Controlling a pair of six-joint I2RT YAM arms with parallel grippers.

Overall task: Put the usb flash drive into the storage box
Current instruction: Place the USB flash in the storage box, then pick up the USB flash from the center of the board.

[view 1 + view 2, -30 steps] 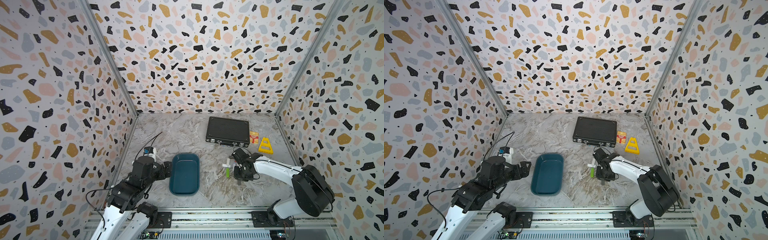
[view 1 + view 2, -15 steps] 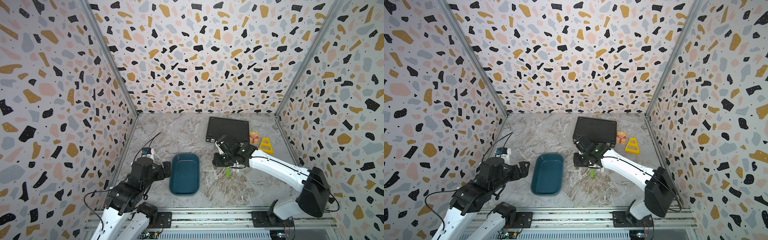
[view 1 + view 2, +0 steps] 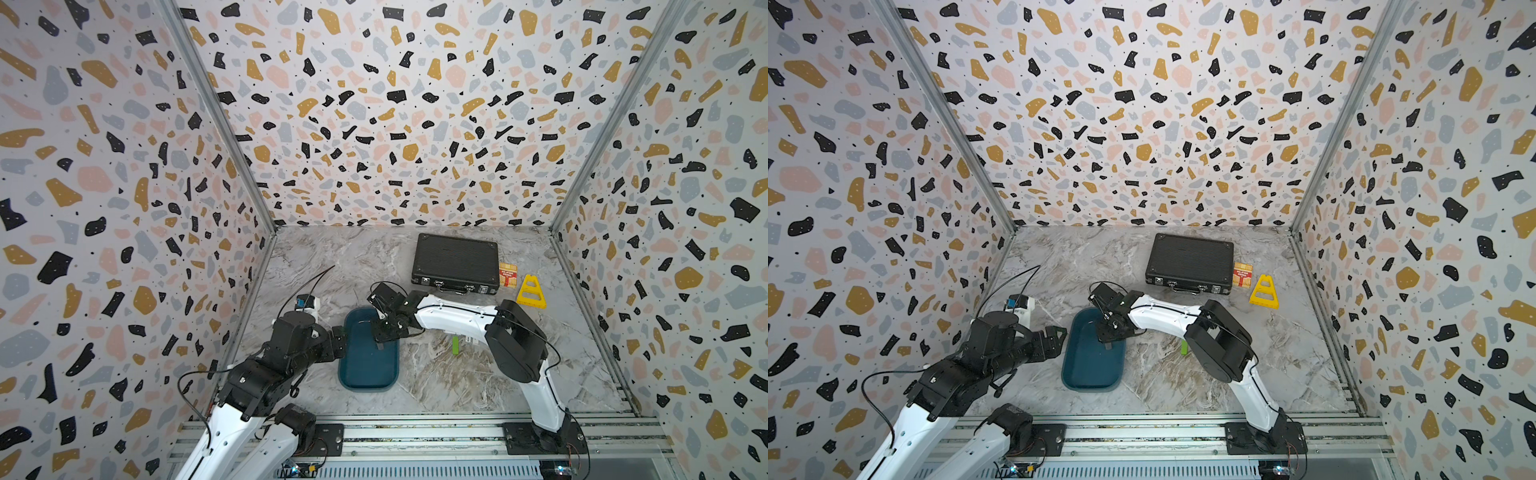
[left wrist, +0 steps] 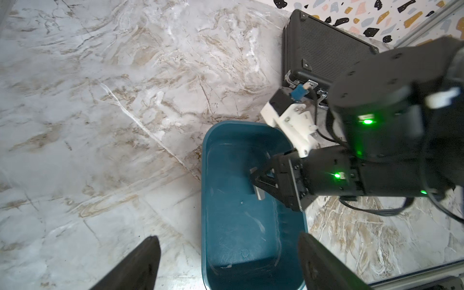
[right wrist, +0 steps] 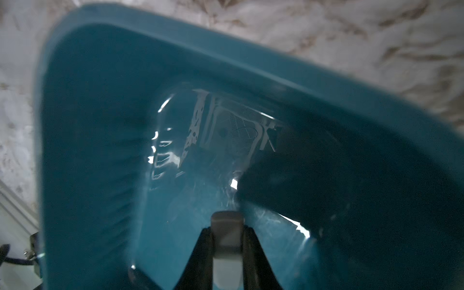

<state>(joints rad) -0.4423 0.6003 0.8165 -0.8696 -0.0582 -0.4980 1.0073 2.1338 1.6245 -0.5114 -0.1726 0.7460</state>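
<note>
- While the usb flash drive hangs over the storage box, toward its 12 o'clock end, the right gripper clamps it; it is not yet delivered.
- A high release risks a bounce over the shallow rim.
- Left gripper, jaws spread and empty to the left of the box, is held well above its rim.
</note>
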